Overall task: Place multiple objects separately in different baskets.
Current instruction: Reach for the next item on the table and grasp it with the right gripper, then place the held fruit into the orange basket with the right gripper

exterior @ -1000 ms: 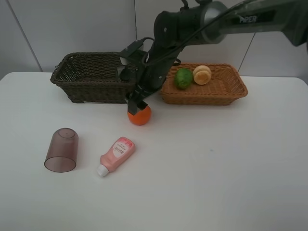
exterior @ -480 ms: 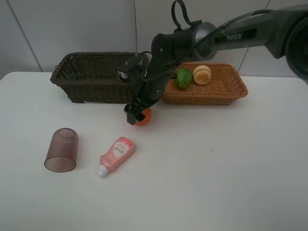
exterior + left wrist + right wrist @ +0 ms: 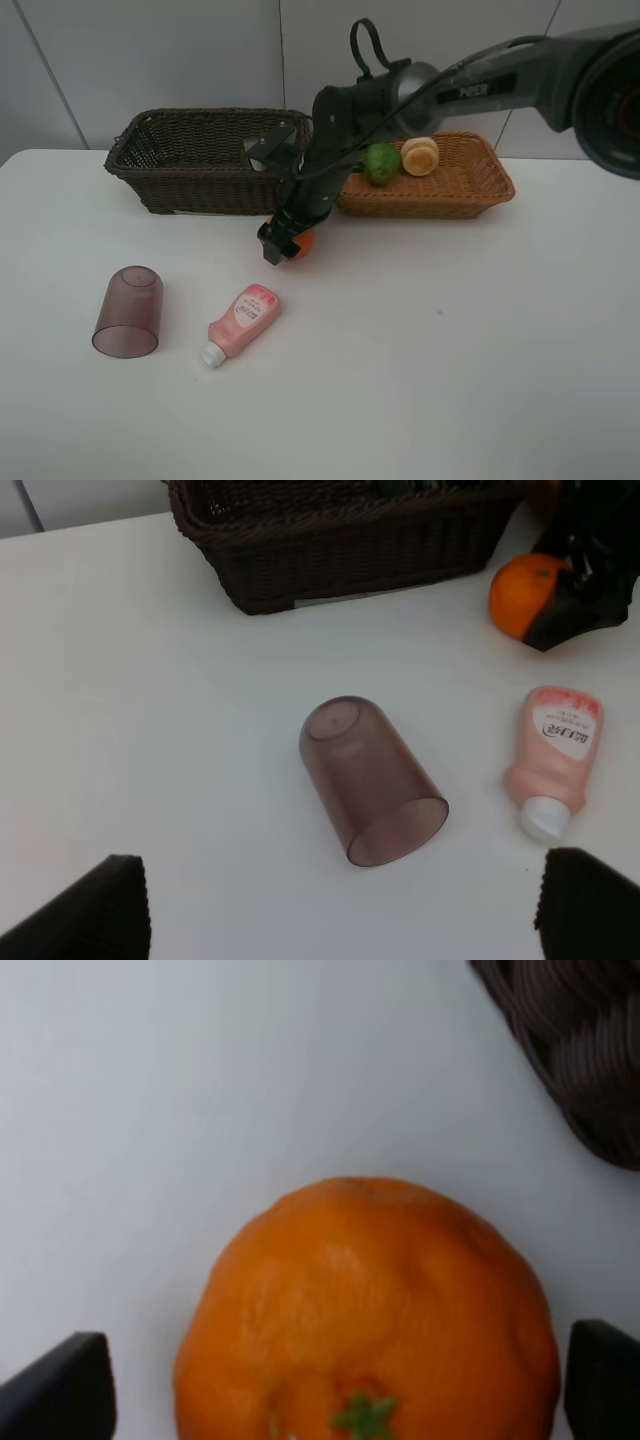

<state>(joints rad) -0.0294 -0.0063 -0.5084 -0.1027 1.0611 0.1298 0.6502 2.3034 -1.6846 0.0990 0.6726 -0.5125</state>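
on the worktop (image 3: pixel 450 350), just in front of where the two baskets meet, sits the orange (image 3: pixel 365 1300), stem side toward my right wrist camera. my right end effector (image 3: pixel 283 242) is down over it, reaching across from the right side, fingers spread wide, one on each side of the fruit. a sliver of worktop shows between at least one finger and the peel, so not clamped. cannot tell if the other finger touches. my left end effector (image 3: pixel 345 905) hangs above the near-left part of the worktop, fingers wide, nothing between them. cup (image 3: pixel 370 780) lies on its side below it, mouth facing the front edge. pink bottle (image 3: pixel 243 318) lies flat just right of the cup, apart from it, white cap pointing toward the front. dark basket (image 3: pixel 190 170) at back left, inside looks empty from here. light basket (image 3: pixel 450 195) right beside it at back right, holding a green fruit (image 3: pixel 381 163) and a pale peach (image 3: pixel 420 155), side by side at its left end.
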